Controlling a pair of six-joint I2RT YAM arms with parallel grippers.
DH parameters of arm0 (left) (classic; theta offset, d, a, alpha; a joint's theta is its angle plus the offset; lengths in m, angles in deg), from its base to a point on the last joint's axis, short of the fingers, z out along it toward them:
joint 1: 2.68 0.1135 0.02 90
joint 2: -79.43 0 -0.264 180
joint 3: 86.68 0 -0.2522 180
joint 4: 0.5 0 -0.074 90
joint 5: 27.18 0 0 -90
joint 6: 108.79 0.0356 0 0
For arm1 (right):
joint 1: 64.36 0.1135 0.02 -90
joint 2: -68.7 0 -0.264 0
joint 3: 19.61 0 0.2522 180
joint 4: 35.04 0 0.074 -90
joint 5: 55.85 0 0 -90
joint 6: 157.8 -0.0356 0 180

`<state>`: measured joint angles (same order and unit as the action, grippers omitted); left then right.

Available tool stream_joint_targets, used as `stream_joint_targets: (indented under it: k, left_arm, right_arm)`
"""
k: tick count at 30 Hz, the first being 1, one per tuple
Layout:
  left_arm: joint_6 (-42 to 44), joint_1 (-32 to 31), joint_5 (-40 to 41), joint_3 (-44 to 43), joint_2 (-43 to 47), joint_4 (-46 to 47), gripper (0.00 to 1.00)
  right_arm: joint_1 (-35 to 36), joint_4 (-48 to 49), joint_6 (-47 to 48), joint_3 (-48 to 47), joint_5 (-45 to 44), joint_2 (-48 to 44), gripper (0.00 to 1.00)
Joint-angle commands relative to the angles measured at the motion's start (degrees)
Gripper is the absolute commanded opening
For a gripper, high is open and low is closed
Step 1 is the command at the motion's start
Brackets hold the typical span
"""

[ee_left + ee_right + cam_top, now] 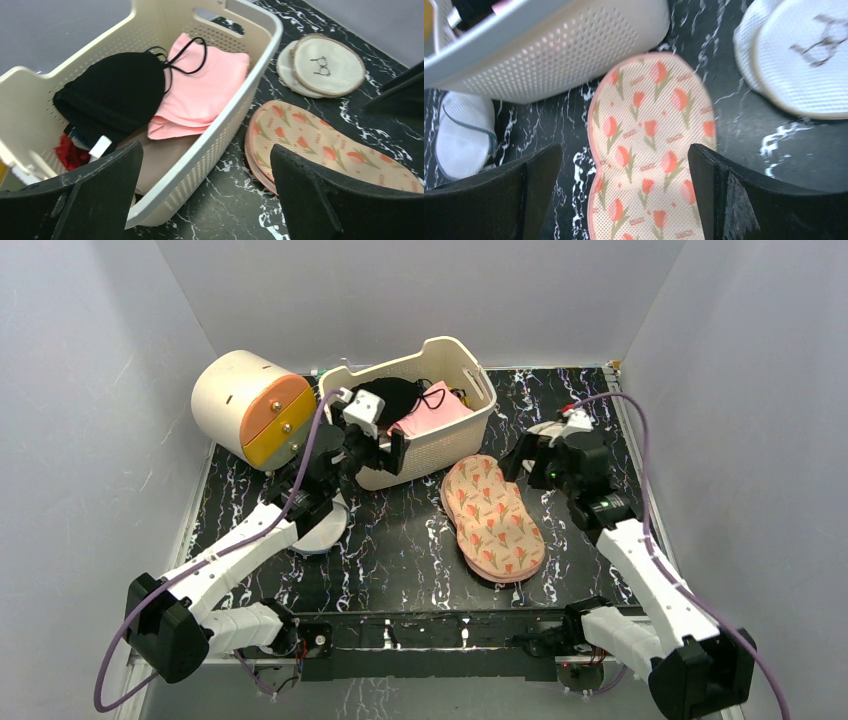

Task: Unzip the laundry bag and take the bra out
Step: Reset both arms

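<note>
The laundry bag point(493, 518) lies flat on the black marbled table point(400, 540). Its printed side is up and its two halves are closed together. I cannot make out the zipper pull. In the top view it is at about 5 o'clock from the cream basket point(440, 445), near the middle of the table, and its long axis runs from 11 to 5 o'clock.

The bra point(115, 90) is inside the basket, on top of other clothes. Its thin straps lie across a pink garment point(200, 95) at its 3 o'clock. A red cloth point(70, 152) shows below it at about 7 o'clock.

The left gripper point(378, 455) hangs at the near left corner of the basket. Its fingers point(90, 200) are spread wide and hold nothing. In its own camera, one finger is on the basket side and the other on the side of the laundry bag.

The right gripper point(522, 462) is at about 2 o'clock from the laundry bag, near its far end. It is also spread wide and empty. Its camera looks down on the floral print between the two fingers, and they are apart from it.

Two round mesh discs point(804, 55) overlap each other at 1 o'clock from the bag in the right wrist view. A white mesh bag point(464, 135) lies at 9 o'clock. A cream drum point(250, 405) with an orange and yellow face stands at 9 o'clock from the basket in the top view.
</note>
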<state>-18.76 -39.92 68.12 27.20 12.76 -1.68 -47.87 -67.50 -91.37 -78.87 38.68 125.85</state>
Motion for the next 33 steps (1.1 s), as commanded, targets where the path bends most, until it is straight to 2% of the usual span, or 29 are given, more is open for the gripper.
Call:
stream_joint_targets:
  k: [1,3,6,10,16,23,26,33]
  left_arm:
    - [-3.0,6.7,1.2,-0.7,0.2,-0.7,0.98]
    - [-6.8,11.5,0.6,-2.6,0.1,-3.8,0.98]
    - [-8.7,14.5,3.5,-4.3,2.5,-8.2,0.98]
    - [-6.9,15.3,8.9,-6.6,8.7,-13.3,0.98]
    - [-5.2,15.5,13.8,-14.4,16.6,-23.0,0.98]
    - [-4.8,15.4,16.2,-17.5,25.0,-24.6,0.98]
    - [-4.4,15.4,14.9,-17.2,27.2,-23.7,0.98]
    - [-2.5,15.4,12.8,-17.6,28.5,-23.6,0.98]
  right_arm:
    - [-6.3,-0.5,4.8,-3.2,4.0,-5.7,0.98]
    - [-8.6,-2.6,5.8,-5.2,4.6,-6.6,0.98]
    - [-9.1,-5.9,6.3,-9.0,3.0,-7.8,0.98]
    - [-9.1,-8.7,7.3,-13.8,-0.1,-10.0,0.98]
    - [-9.1,-11.0,10.6,-21.3,-4.2,-14.5,0.98]
    - [-9.1,-11.4,11.0,-26.3,-4.3,-17.6,0.98]
    - [-9.0,-11.3,10.9,-26.9,-3.6,-17.8,0.98]
    - [-9.1,-10.8,10.7,-28.8,-2.6,-16.2,0.98]
